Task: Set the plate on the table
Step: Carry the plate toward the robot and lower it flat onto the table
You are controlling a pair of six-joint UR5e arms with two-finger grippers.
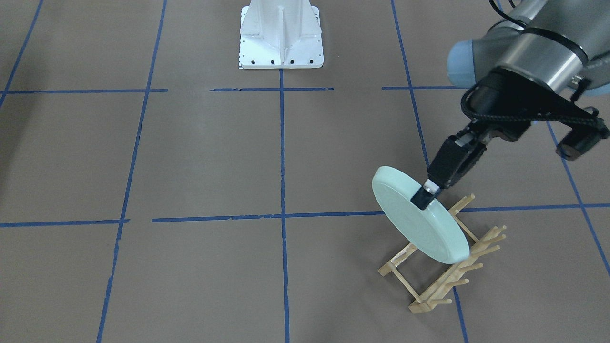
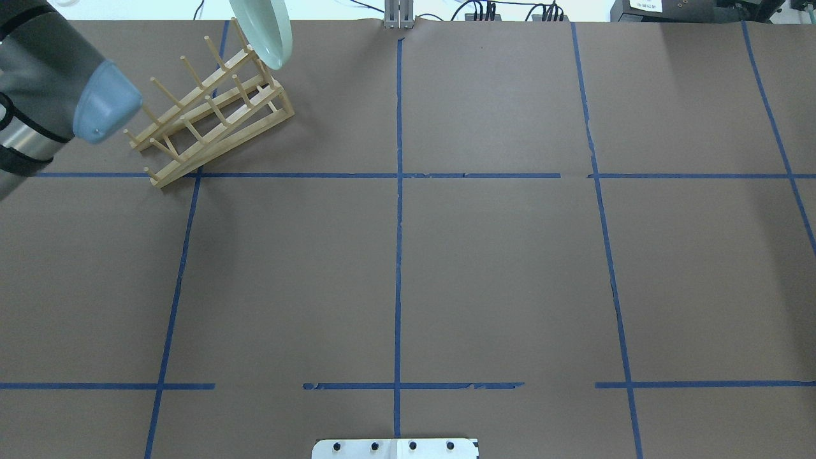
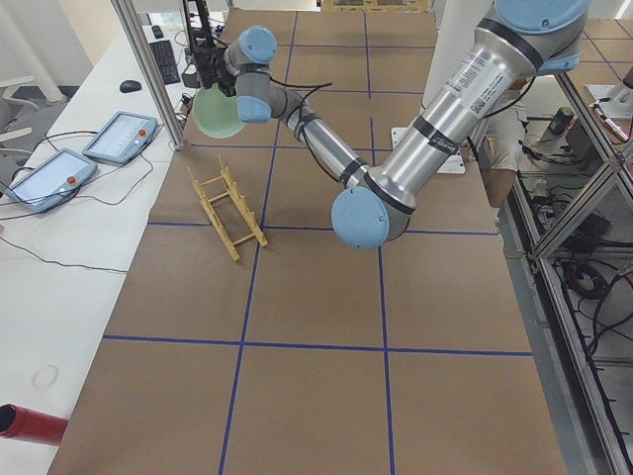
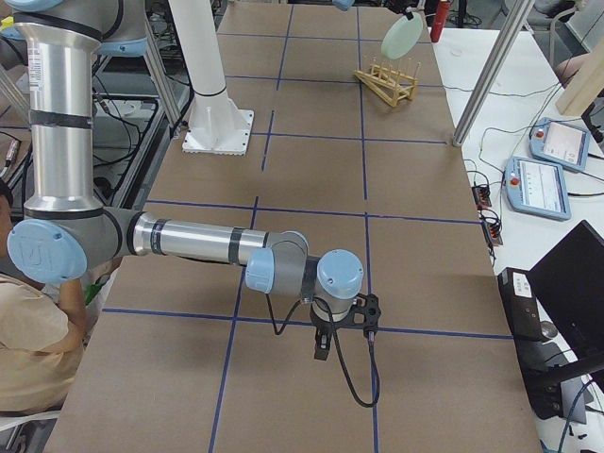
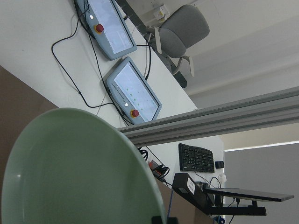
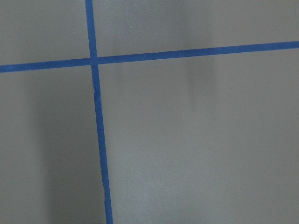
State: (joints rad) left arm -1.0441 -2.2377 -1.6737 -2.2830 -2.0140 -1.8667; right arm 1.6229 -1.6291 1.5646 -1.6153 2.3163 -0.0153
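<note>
The pale mint-green plate [image 1: 419,221] hangs tilted on edge in the air above the light wooden peg rack [image 1: 443,267]. My left gripper [image 1: 425,194] is shut on its upper rim. The plate also shows at the top of the overhead view [image 2: 264,32], in the side views [image 3: 218,111] [image 4: 403,33], and fills the lower left of the left wrist view [image 5: 79,172]. The brown table [image 1: 214,157] with blue tape lines lies below. My right gripper [image 4: 323,347] points down just above the table far from the plate; I cannot tell whether it is open or shut.
The white robot base [image 1: 281,33] stands at the table's robot-side edge. Beyond the rack's side of the table stand a metal post [image 3: 153,79] and two teach pendants [image 3: 124,134]. The right wrist view shows only table and tape [image 6: 96,116].
</note>
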